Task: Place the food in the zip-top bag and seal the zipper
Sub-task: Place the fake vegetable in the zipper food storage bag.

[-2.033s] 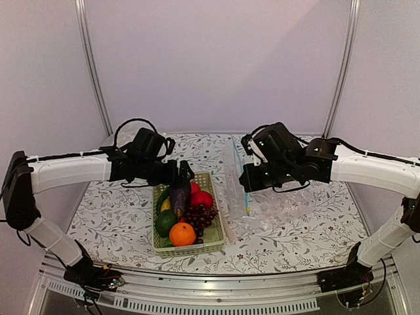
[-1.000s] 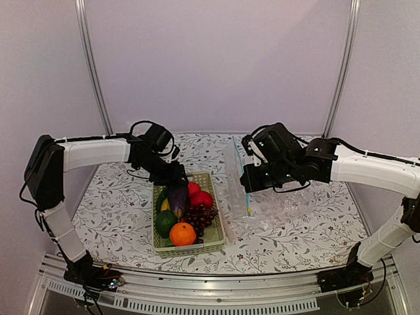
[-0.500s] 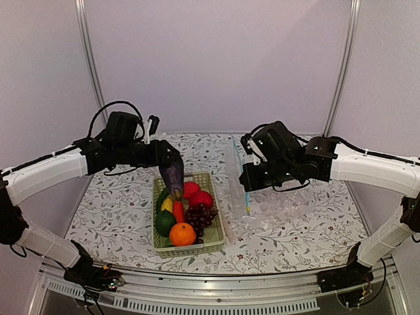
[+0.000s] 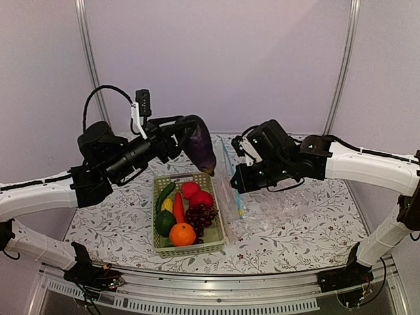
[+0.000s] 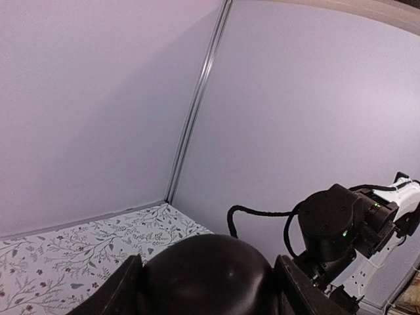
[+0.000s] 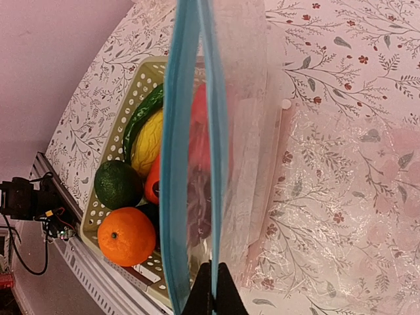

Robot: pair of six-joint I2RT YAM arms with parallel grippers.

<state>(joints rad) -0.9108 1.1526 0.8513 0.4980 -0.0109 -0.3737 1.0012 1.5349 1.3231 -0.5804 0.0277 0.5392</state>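
Purple eggplant (image 4: 200, 147) is clamped in my left gripper (image 4: 186, 136), aloft over the far rim of the basket (image 4: 214, 240); the left wrist view shows only its dark bulk. My right gripper (image 6: 210, 292) pinches the zip-top bag (image 4: 230, 197), upright beside the basket's right rim; its wrist view alone shows the blue zipper (image 6: 176, 164) parted

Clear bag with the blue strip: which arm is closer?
Right. The right tool pinches the clear plastic bag at its blue strip; the left tool holds a purple toy eggplant raised beside it.
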